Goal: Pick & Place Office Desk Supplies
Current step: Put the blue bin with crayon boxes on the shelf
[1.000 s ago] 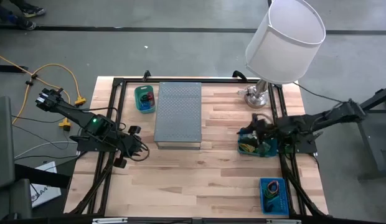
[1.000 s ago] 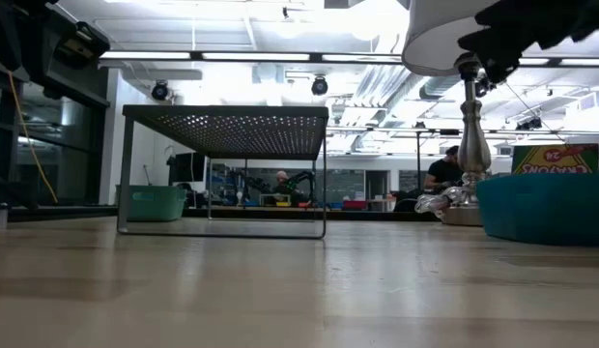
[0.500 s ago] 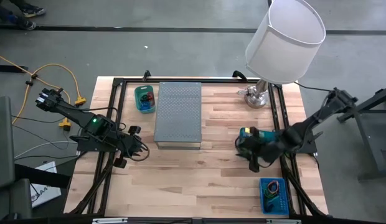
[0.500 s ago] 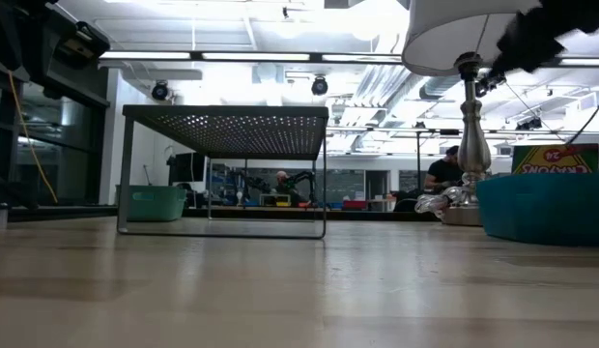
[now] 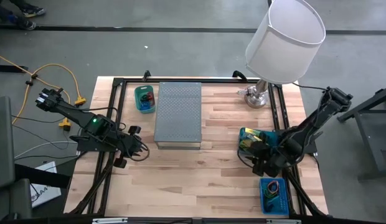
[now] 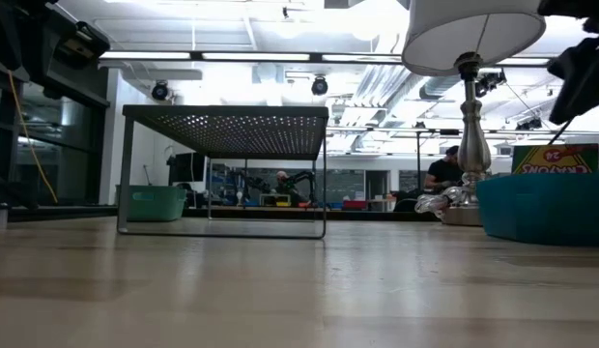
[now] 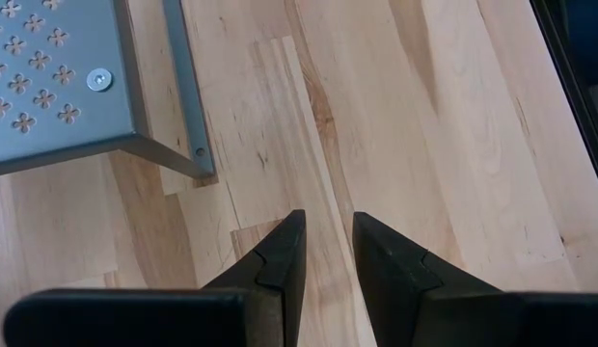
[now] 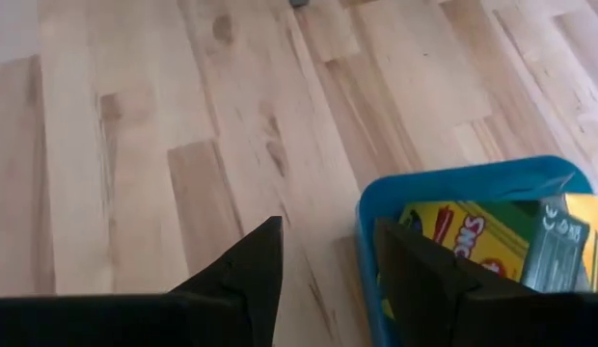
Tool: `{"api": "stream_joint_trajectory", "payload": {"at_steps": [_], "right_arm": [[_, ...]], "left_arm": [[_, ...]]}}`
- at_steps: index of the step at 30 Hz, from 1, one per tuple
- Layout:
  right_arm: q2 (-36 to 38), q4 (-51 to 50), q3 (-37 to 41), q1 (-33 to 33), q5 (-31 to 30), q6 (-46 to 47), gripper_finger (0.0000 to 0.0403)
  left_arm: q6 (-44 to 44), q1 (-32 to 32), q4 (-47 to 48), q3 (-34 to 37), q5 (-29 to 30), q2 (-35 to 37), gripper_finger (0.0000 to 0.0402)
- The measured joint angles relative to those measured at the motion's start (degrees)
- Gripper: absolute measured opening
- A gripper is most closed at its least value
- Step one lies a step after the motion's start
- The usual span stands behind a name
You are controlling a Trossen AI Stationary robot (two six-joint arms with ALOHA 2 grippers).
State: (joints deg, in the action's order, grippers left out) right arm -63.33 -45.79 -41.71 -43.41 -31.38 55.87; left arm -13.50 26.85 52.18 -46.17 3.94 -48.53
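Observation:
A blue bin (image 5: 248,140) at the table's right holds yellow-green printed packets (image 8: 451,235); their tops show above its wall in the low view (image 6: 556,158). A second blue tray (image 5: 274,196) with rubber bands lies by the near right corner. My right gripper (image 5: 258,163) hangs open between these two, just near of the bin (image 8: 453,188), with nothing between its fingers (image 8: 328,260). My left gripper (image 5: 136,149) waits open at the table's left above bare wood (image 7: 328,231).
A grey perforated metal shelf (image 5: 178,114) stands at the middle far side, with a small green bin (image 5: 145,98) to its left. A lamp with a white shade (image 5: 284,40) stands at the far right corner. Bare wood lies across the table's middle and near side.
My right gripper has swung from above the blue bin toward the table's near edge, sinking a little, tipping downward and turning about. It stays open. The bin and its packets lie as before.

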Motion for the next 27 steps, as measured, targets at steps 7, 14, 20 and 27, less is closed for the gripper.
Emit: {"api": "stream_joint_trajectory", "payload": {"at_steps": [7,14,20,27], "right_arm": [[0.0,-0.4,3.7,-3.4,-0.1,5.6,0.0153],[0.0,0.3,9.7,-7.4,-0.3,15.6,0.0153],[0.0,2.2,14.1,-10.0,1.1,20.1,0.0153],[0.1,6.3,17.8,-10.4,2.3,20.6,0.0153]], "left_arm": [[0.0,0.0,0.0,0.0,0.0,0.0,0.0083],[0.0,0.0,0.0,0.0,0.0,0.0,0.0083],[0.0,0.0,0.0,0.0,0.0,0.0,0.0083],[0.0,0.0,0.0,0.0,0.0,0.0,0.0083]]}}
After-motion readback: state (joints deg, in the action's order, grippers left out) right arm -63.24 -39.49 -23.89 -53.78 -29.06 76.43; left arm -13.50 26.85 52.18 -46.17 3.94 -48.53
